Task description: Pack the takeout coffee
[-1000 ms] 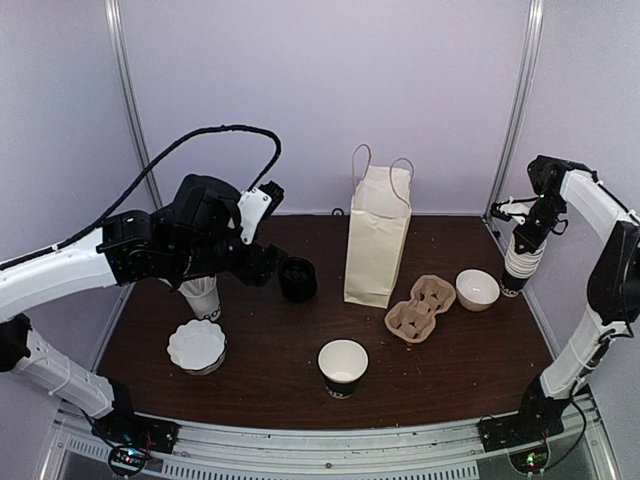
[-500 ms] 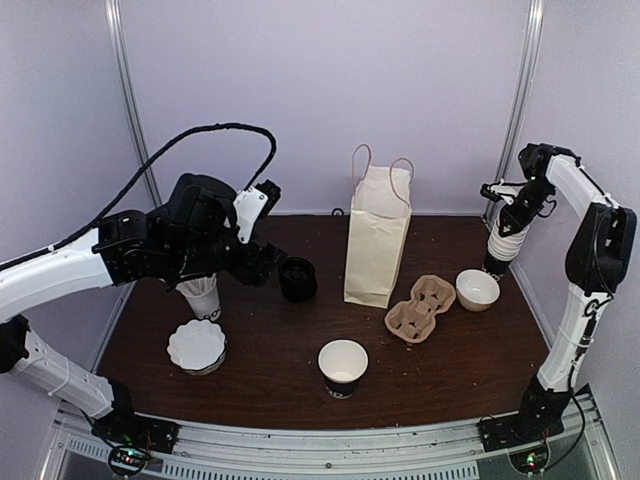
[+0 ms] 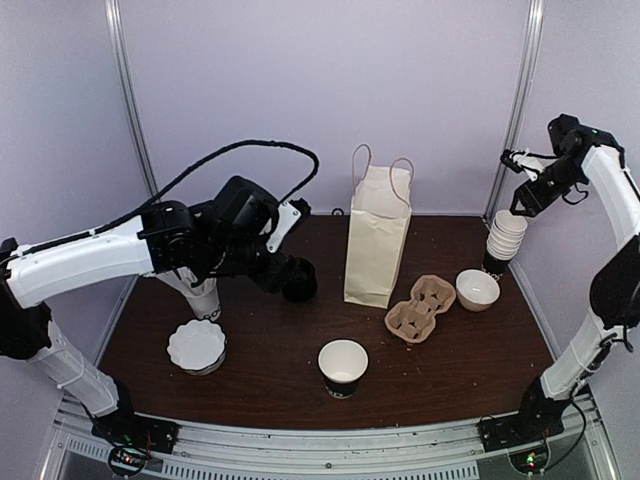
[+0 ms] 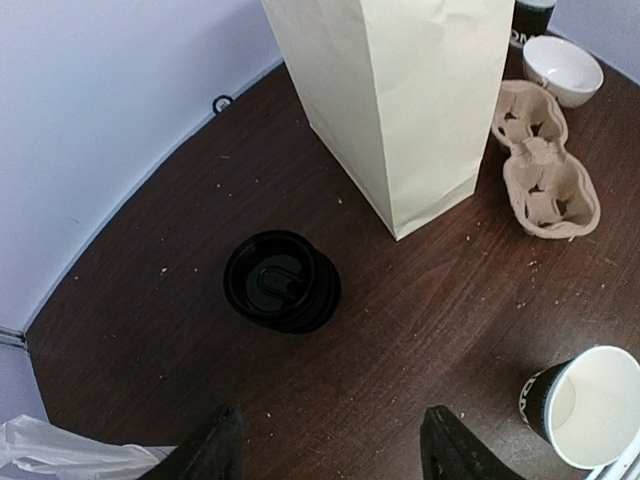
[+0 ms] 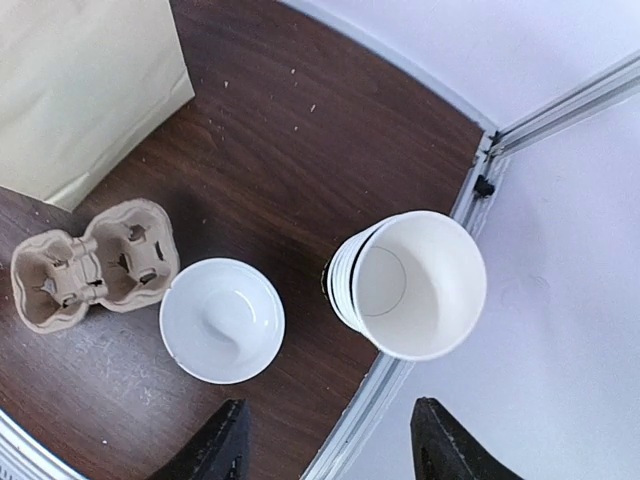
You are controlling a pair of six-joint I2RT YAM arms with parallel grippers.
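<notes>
**brewbot_fan:** ok so where are the lids at?

**yam_watcher:** the stack of black plastic lids (image 4: pixel 280 281) is on the dark brown wooden table (image 4: pixel 420 330). It's near the left side of the tall cream paper bag (image 4: pixel 400 100), not touching it and not inside.

**brewbot_fan:** and the arms?

**yam_watcher:** the left gripper (image 4: pixel 330 445) hangs just short of those lids, fingers spread, nothing between them. The right gripper (image 5: pixel 325 445) is well away, above the stack of white-lined paper cups (image 5: pixel 415 285), fingers apart too and gripping nothing.
</notes>
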